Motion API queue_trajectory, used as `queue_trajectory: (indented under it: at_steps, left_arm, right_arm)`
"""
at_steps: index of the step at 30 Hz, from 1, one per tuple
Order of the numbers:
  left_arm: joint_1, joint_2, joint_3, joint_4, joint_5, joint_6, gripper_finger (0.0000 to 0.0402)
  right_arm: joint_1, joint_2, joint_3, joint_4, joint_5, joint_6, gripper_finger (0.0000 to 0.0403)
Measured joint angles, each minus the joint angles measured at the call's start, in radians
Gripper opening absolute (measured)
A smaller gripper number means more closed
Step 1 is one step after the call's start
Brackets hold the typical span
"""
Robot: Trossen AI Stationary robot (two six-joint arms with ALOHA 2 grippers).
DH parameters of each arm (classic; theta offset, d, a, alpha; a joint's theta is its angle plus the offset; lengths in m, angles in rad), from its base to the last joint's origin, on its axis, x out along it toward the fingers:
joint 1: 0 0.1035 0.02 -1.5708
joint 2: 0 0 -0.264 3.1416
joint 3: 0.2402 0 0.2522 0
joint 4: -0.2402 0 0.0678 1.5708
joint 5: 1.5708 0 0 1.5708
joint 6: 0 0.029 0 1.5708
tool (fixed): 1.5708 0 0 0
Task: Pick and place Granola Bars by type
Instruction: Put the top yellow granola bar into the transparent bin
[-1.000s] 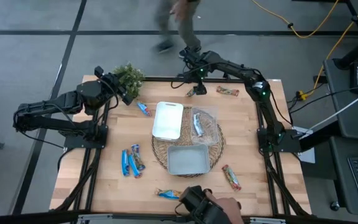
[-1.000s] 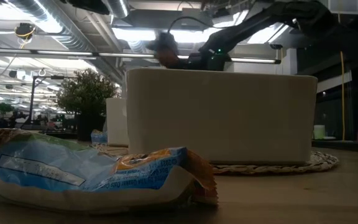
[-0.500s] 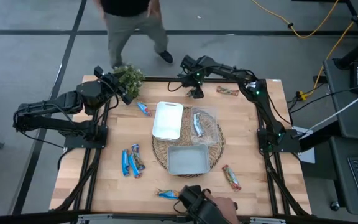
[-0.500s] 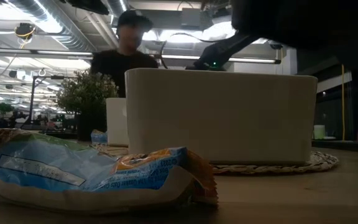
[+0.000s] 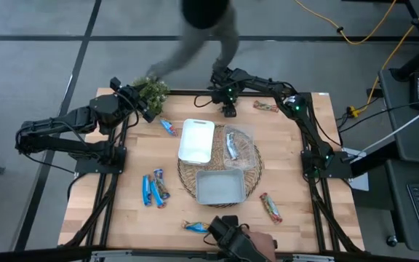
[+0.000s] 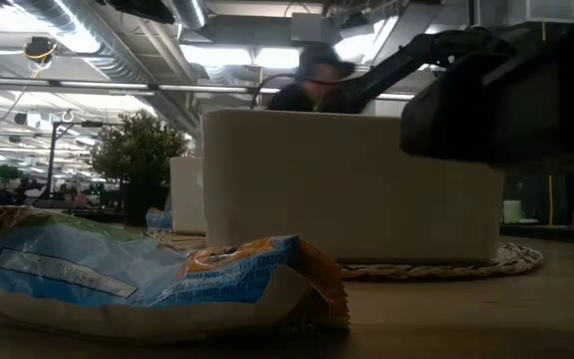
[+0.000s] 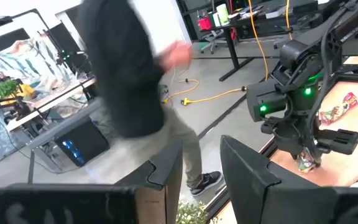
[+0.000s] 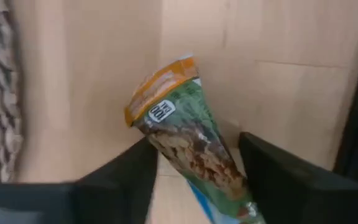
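My right gripper [image 5: 228, 110] is at the table's far edge, pointing down, open. In the right wrist view its fingers [image 8: 135, 168] stand on either side of a green granola bar with an orange end [image 8: 179, 124], which lies flat on the wood. I cannot tell whether they touch it. The left wrist view shows that bar [image 7: 306, 163] under the gripper. My left gripper [image 5: 141, 102] waits open by the plant. Other bars lie on the table: blue ones [image 5: 152, 189], [image 5: 167, 126], [image 5: 195, 226], reddish ones [image 5: 265, 107], [image 5: 270, 207], and one in a clear box [image 5: 233, 145].
A white tray [image 5: 196, 153], the clear box and a pale bin [image 5: 219, 188] sit on a woven mat [image 5: 184, 178] mid-table. A plant [image 5: 151, 90] stands at the far left corner. A person moves beyond the far edge; a hand [image 5: 257, 242] reaches in at the near edge.
My right gripper has come down from above the far edge onto the green bar, which has stayed in place. A person has walked along behind the far edge of the table.
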Motion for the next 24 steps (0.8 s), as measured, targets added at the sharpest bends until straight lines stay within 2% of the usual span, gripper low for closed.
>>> queue_trajectory:
  at_steps: [6, 7, 13, 17, 19, 24]
  left_arm:
    - [0.000, 0.000, 0.000, 0.000, 0.000, 0.000, 0.0102]
    - [0.000, 0.000, 0.000, 0.000, 0.000, 0.000, 0.0102]
    - [0.000, 0.000, 0.000, 0.000, 0.000, 0.001, 0.0102]
    - [0.000, 0.000, 0.000, 0.000, 0.000, 0.002, 0.0103]
    - [0.000, 0.000, 0.000, 0.000, 0.000, 0.002, 0.0102]
    - [0.000, -0.003, 0.000, 0.000, 0.000, 0.003, 0.0104]
  right_arm:
    - [0.001, 0.001, 0.001, -0.004, 0.080, 0.099, 0.0041]
    - [0.000, 0.000, 0.003, -0.017, 0.085, 0.106, 0.0033]
    - [0.012, 0.007, 0.091, -0.159, 0.110, 0.153, 0.0051]
    - [0.025, 0.002, 0.250, -0.341, 0.131, 0.198, 0.0034]
    - [0.027, -0.006, 0.331, -0.412, 0.090, 0.256, 0.0028]
    - [0.037, -0.233, 0.226, -0.370, 0.036, 0.412, 0.0027]
